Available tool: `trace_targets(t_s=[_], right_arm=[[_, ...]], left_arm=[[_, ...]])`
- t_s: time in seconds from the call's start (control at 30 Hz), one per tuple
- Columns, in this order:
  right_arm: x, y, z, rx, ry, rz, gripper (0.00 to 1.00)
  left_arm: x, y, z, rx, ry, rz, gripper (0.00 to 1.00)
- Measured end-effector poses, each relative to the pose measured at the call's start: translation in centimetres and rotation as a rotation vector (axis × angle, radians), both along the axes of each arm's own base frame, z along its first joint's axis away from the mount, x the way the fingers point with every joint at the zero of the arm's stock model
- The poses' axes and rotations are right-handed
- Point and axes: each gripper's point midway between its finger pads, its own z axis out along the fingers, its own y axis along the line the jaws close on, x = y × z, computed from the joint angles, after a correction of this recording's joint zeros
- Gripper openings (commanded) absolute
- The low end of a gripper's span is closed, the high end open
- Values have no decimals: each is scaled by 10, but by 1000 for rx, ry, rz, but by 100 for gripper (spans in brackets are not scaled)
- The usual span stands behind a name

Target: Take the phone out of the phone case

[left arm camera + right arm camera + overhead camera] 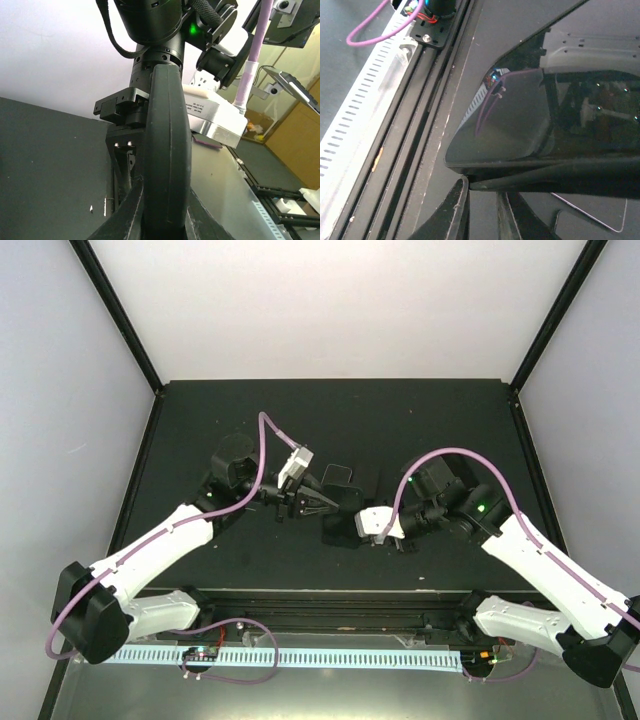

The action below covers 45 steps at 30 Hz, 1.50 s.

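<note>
Left tool (162,220): pinched almost fully closed on the narrow edge of the phone case (167,150), held edge-on and upright between both fingers, over the dark tabletop (200,430). Just beyond the case and facing it: right tool (482,212), fingers set close together with only a slim gap, placed right at the lower rim beneath the glossy screen of the phone (520,120). Cannot tell whether clamped on that rim or merely touching it. Phone not yet out of the case, spanning the short space between the two tools. Beside the right tool, toward the near edge: a black rail (425,125) and a white slotted strip (355,135).
</note>
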Motion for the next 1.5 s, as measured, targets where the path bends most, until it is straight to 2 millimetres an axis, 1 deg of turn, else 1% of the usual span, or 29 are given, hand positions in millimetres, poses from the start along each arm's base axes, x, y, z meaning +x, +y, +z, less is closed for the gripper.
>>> trace_targets(t_s=[0.27, 0.3, 0.37, 0.47, 0.7, 0.83, 1.07, 1.17, 1.37, 1.5], right_arm=[[11, -3, -2, -15, -50, -49, 10], [11, -3, -2, -13, -50, -58, 11], [13, -4, -1, -5, -47, -82, 17], [16, -4, 1, 12, -32, -133, 18], [26, -1, 5, 34, 26, -241, 27], [39, 0, 6, 38, 2, -302, 29], [68, -1, 13, 60, -55, -433, 30], [76, -1, 17, 73, -58, -473, 31], [80, -3, 26, 103, -23, -522, 37], [78, -2, 34, 133, 56, -529, 40]], left_arm=[[4, -1, 1, 0, 6, 22, 2], [5, -1, 1, -1, 6, 24, 2], [5, -2, 1, -1, 7, 29, 2], [9, -2, 2, -3, 5, 50, 2], [12, -2, 8, -16, -2, 81, 2], [18, 0, 11, -20, 1, 123, 2], [35, 2, 17, -41, -2, 214, 2], [39, 2, 20, -50, -6, 237, 2], [40, 3, 26, -71, -23, 250, 2], [36, 5, 32, -91, -47, 240, 2]])
